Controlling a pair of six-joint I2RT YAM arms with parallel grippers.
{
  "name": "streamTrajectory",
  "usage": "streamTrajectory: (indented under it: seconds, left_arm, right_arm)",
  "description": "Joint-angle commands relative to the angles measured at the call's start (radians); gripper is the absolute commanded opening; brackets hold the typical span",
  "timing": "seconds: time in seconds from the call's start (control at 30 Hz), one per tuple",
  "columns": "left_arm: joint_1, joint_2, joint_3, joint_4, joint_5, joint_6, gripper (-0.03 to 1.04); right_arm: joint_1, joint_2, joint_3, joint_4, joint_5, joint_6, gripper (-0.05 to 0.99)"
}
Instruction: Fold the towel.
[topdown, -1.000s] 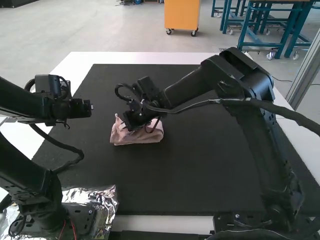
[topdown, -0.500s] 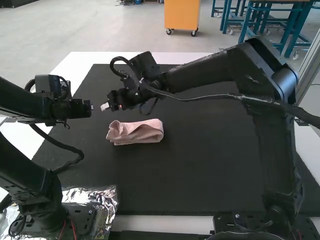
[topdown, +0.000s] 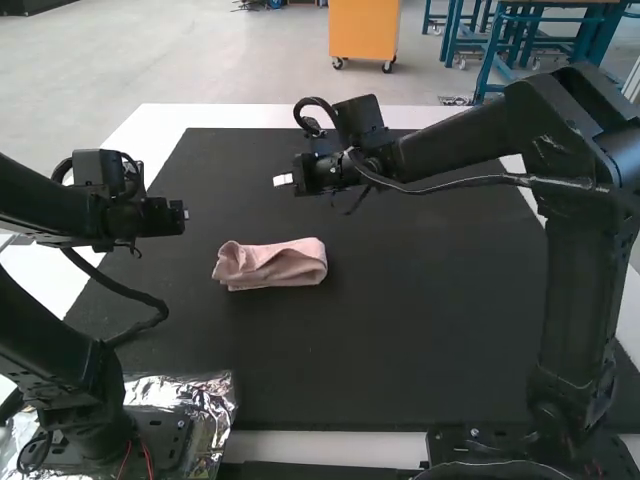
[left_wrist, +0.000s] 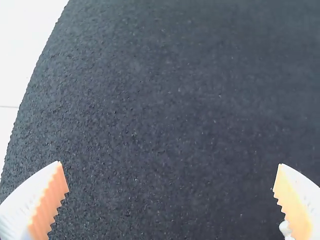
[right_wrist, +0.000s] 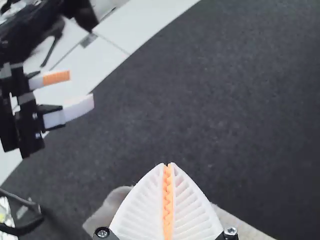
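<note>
At the near left corner of the black mat (topdown: 420, 340) we note crumpled foil (topdown: 216, 396). Farther in, we find the pink towel (topdown: 272, 265) lying on the mat, left of its middle, folded into a narrow strip (somewhat rumpled at its left end). Above the mat's left side we record the left gripper (topdown: 184, 213), fingers wide apart. Farthest, above the mat's far half, we record the right gripper (topdown: 284, 180), fingers together, pads meeting.

There are one towel (topdown: 270, 264), one mat (topdown: 420, 350), two arms (topdown: 582, 290) and two tools (topdown: 284, 180).
</note>
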Motion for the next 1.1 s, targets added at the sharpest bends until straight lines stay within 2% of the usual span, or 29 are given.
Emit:
streamTrajectory:
  seconds: [0.0,0.4,0.57,0.73,1.07]
  left_arm:
    - [-0.005,-0.015,-0.001,0.008,-0.013,-0.012,0.97]
    - [-0.007,-0.015,-0.001,0.016,-0.005,-0.028,0.97]
    - [-0.021,-0.012,-0.005,0.016,-0.001,-0.028,0.97]
    - [-0.034,-0.010,-0.001,0.017,-0.002,-0.037,0.97]
    - [-0.033,-0.012,0.006,0.025,-0.005,-0.035,0.97]
  right_arm:
    - [0.010,0.032,-0.031,0.054,-0.039,0.007,-0.02]
    - [0.051,0.173,-0.053,0.176,-0.080,0.034,-0.02]
    - [0.077,0.214,-0.053,0.229,-0.085,0.070,-0.02]
    - [0.100,0.262,-0.054,0.254,-0.089,0.068,-0.02]
    - [0.153,0.329,-0.051,0.353,-0.089,0.106,-0.02]
